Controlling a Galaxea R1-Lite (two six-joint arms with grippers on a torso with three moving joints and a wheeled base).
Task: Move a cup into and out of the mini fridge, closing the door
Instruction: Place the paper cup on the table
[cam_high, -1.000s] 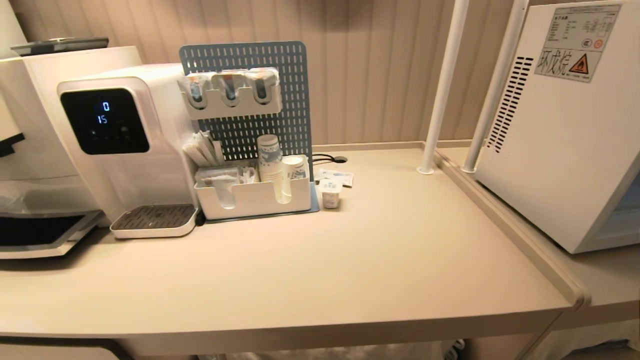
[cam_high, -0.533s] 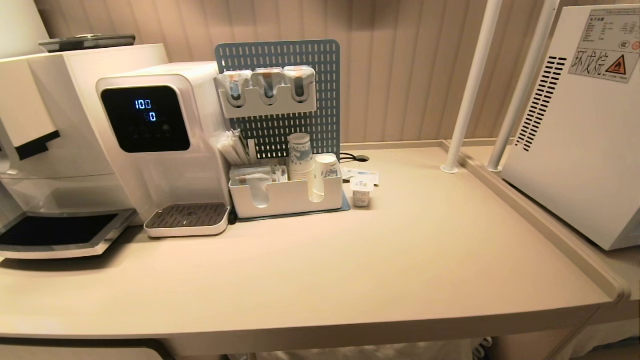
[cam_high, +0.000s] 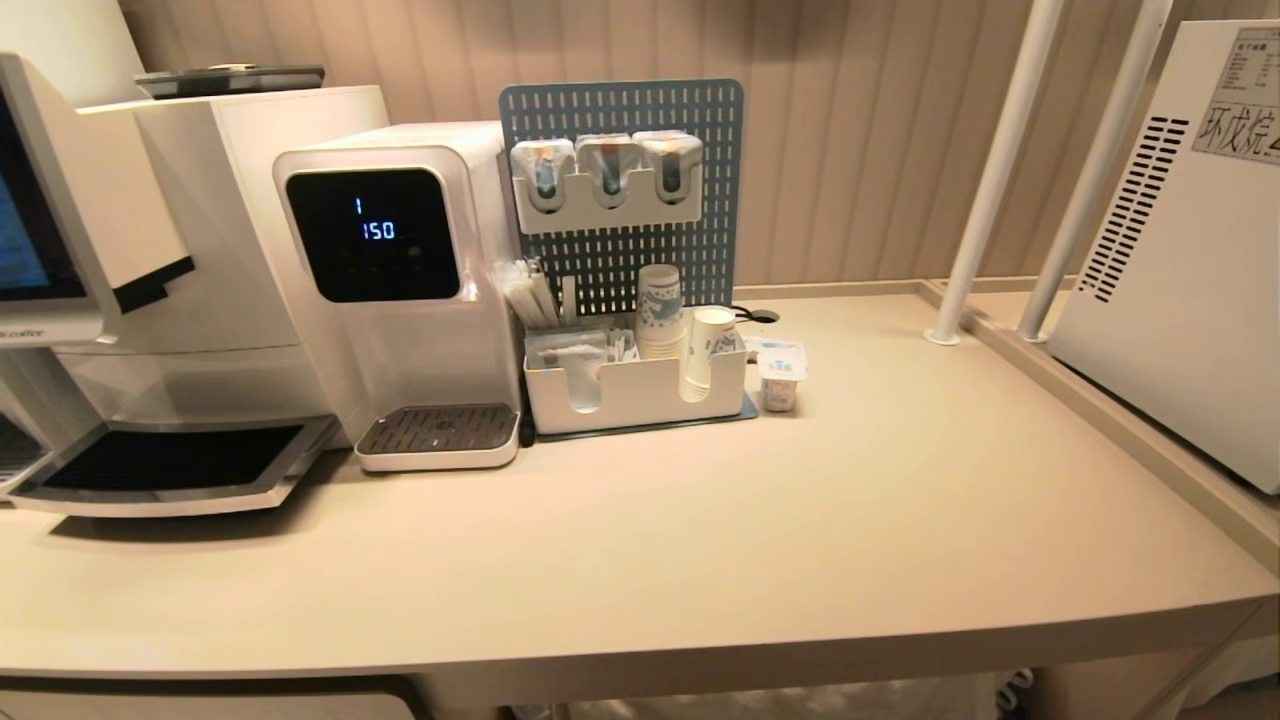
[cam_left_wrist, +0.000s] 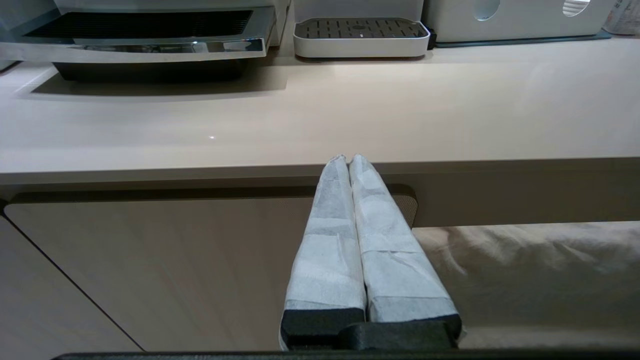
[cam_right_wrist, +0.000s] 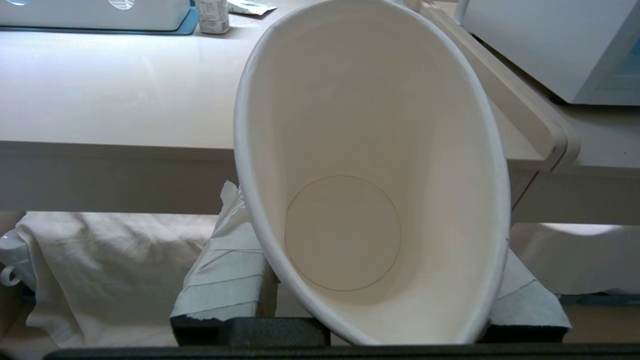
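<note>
My right gripper (cam_right_wrist: 372, 240) is shut on the cup (cam_right_wrist: 370, 150), a white paper cup held tilted with its empty inside facing the wrist camera, low in front of the counter's edge. The paper-wrapped fingers (cam_right_wrist: 225, 265) press its sides. The mini fridge (cam_high: 1190, 280) stands at the far right on an adjoining counter, with its vented side showing. In the right wrist view the mini fridge (cam_right_wrist: 530, 45) shows an edge of the door (cam_right_wrist: 617, 75), which lies flush against the body. My left gripper (cam_left_wrist: 348, 159) is shut and empty, below the counter's front edge. Neither arm shows in the head view.
On the beige counter (cam_high: 700, 520) stand a coffee machine (cam_high: 150, 250), a water dispenser (cam_high: 400, 290), an organiser with stacked cups (cam_high: 640, 385) and a small foil-lidded tub (cam_high: 780, 378). Two white poles (cam_high: 985, 170) and a raised ledge (cam_high: 1100, 420) separate the counter from the fridge.
The whole head view has slid rightward in the picture, so the camera has moved. The fridge now sits nearer the right edge and more of the coffee machine shows.
</note>
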